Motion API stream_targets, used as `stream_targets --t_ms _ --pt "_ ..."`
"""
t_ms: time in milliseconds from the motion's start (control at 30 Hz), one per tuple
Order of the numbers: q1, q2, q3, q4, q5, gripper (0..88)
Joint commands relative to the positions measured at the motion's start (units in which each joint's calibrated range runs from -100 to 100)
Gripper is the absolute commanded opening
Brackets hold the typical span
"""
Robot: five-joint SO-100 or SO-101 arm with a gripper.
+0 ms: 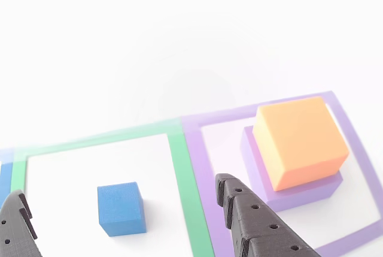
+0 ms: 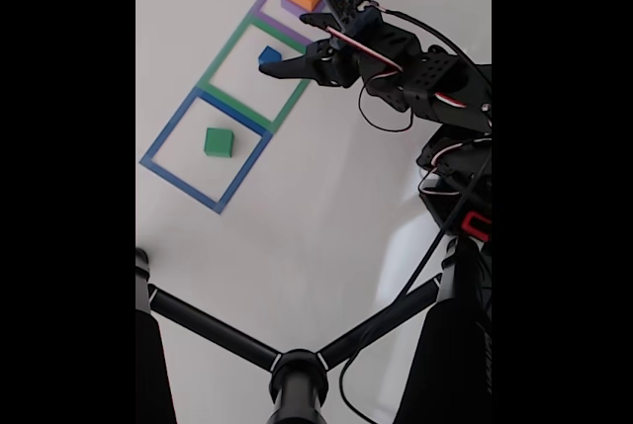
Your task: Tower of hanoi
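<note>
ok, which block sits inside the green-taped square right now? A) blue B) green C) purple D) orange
A: the blue block lies alone inside the green square, while the orange block is stacked on the purple block in the purple square, and the green block sits in the blue square.

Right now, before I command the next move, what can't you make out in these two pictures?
- Purple block: mostly covered by the orange block stacked on it, in the other view.
- Gripper: fingertips cut off by the bottom edge, other view.
- Blue block: tiny in the fixed view, gripper crowds it; contact unclear.
</note>
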Motion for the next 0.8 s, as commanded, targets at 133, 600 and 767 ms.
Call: stream_targets --t_ms 133,600,767 --pt "-2.08 15.17 -0.94 -18.39 0.59 36.2" --pt "-3.91 33.34 -4.21 -34.42 0.59 34.9" --pt "-4.1 37.06 -6.57 -36.12 0.59 34.5"
